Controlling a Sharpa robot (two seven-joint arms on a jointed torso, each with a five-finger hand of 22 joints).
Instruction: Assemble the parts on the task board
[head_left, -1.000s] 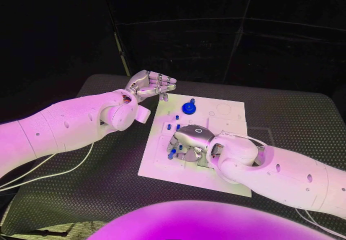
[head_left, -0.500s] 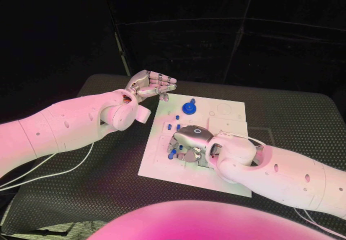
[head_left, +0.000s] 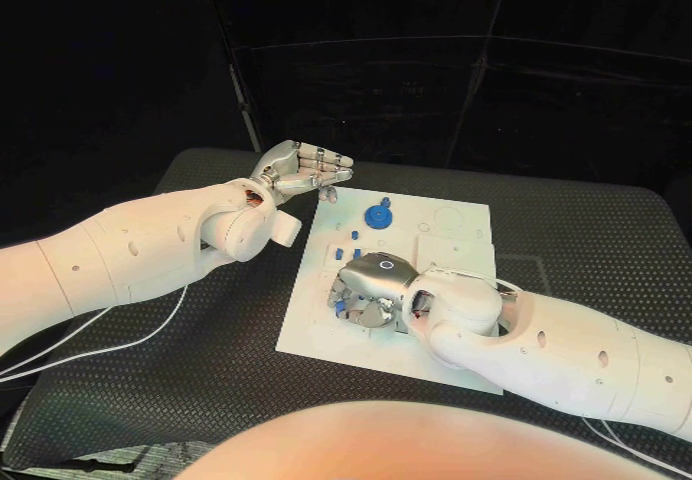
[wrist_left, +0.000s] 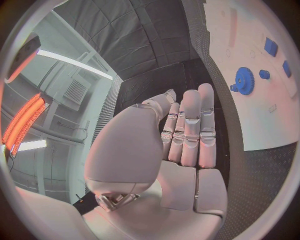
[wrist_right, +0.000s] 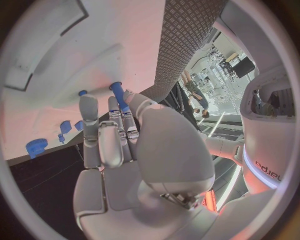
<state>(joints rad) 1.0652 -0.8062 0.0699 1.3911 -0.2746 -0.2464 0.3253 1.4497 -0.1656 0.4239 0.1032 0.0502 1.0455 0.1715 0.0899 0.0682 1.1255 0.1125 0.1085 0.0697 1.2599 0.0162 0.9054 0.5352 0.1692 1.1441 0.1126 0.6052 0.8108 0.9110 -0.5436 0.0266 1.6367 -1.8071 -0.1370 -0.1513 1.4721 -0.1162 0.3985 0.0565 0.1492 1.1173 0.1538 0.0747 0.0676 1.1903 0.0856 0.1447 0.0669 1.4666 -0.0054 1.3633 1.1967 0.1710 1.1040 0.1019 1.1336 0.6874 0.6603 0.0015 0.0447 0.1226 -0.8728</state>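
Nearest to us, the right hand works low over the near-left part of the task board. In the right wrist view its fingers lie side by side, reaching down to the board, with a blue peg standing at their tips. The peg's long axis runs roughly in line with the fingers. We cannot tell whether the peg is pinched or merely touched, because the thumb contact is hidden.

Further out, several small blue parts sit in the board's left-middle zone, just beyond the right hand. Beyond them lies the blue gear, flat on the board.

Farthest away, the left hand hangs off the board's far-left corner, fingers nearly straight, grasping nothing. The left wrist view confirms a bare palm and shows the gear beside the fingertips, well apart from them.

We judge the right hand nearer to the peg, so the coming move belongs to it.
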